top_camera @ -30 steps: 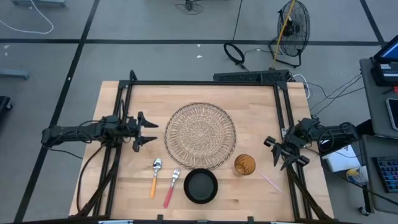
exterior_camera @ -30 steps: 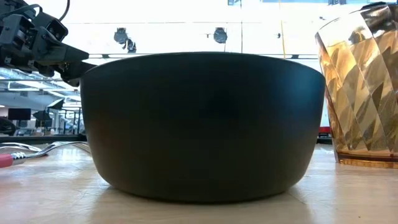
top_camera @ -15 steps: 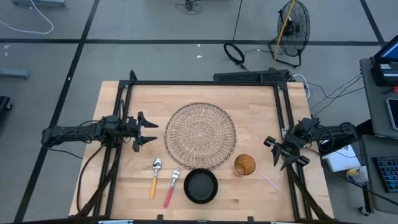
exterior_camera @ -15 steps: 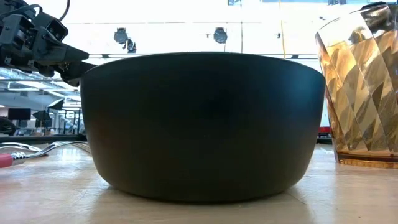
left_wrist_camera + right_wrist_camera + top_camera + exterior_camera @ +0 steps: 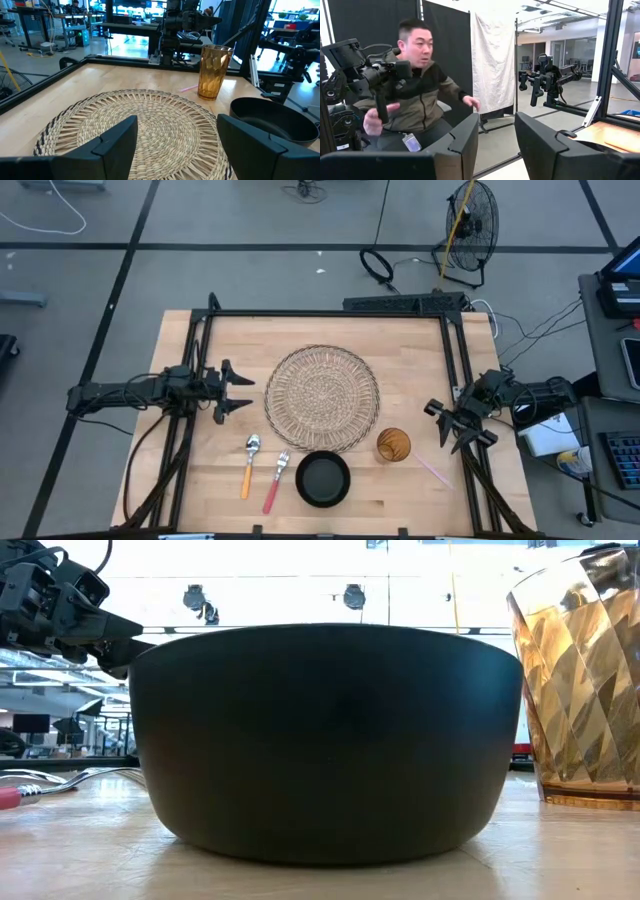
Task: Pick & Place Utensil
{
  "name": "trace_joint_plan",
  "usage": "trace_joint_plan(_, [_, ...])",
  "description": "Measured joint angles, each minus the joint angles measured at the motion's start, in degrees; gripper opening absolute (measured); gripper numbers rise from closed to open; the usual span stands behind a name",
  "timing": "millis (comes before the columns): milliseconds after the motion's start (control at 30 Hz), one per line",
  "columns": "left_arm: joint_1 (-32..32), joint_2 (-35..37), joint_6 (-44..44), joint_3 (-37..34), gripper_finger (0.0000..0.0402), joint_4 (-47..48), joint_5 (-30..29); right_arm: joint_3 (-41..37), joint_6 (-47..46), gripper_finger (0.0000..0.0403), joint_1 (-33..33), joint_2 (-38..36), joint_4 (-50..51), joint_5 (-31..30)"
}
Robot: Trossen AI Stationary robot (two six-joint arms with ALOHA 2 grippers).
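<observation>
The left gripper (image 5: 235, 390) hangs at the left side of the table (image 5: 410, 360), just left of the round woven mat (image 5: 322, 397); its fingers (image 5: 115, 142) are spread wide with nothing between them, and the left wrist view looks straight across the mat past them. The utensils lie on the near side of that gripper, apart from it: a spoon (image 5: 249, 464) with an orange handle, and just to its right a fork (image 5: 276, 480) with a pink handle, both with their heads pointing toward the mat's near-left edge. Right of the fork sits a black bowl (image 5: 323, 479), touching or nearly touching the mat's near rim. Further right stands an amber faceted cup (image 5: 393, 445), and past it a thin pink stick (image 5: 434, 472) lies on the wood. The right gripper (image 5: 450, 427) sits at the table's right edge, beside the cup, its fingers (image 5: 540, 145) open and empty. In the right wrist view a person (image 5: 415, 95) in a dark jacket is seated beyond the table.
</observation>
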State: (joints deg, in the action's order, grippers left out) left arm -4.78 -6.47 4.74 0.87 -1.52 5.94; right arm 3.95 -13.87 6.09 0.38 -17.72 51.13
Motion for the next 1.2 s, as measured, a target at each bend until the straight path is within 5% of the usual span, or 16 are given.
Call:
trace_joint_plan(333, [0.0,0.0,0.0,0.0,0.0280,0.0,0.0,0.0,3.4,0.0128,0.0,0.0,-5.9,-1.6])
trace_joint_plan(800, [0.0,0.0,0.0,0.0,0.0280,0.0,0.0,0.0,-12.8,0.0128,0.0,0.0,-21.7,-1.5])
trace_joint_plan(1200, [0.0,0.0,0.1,-0.1,0.0280,-1.6,0.0,0.0,-5.0,0.0128,0.0,0.0,-23.9,-4.6])
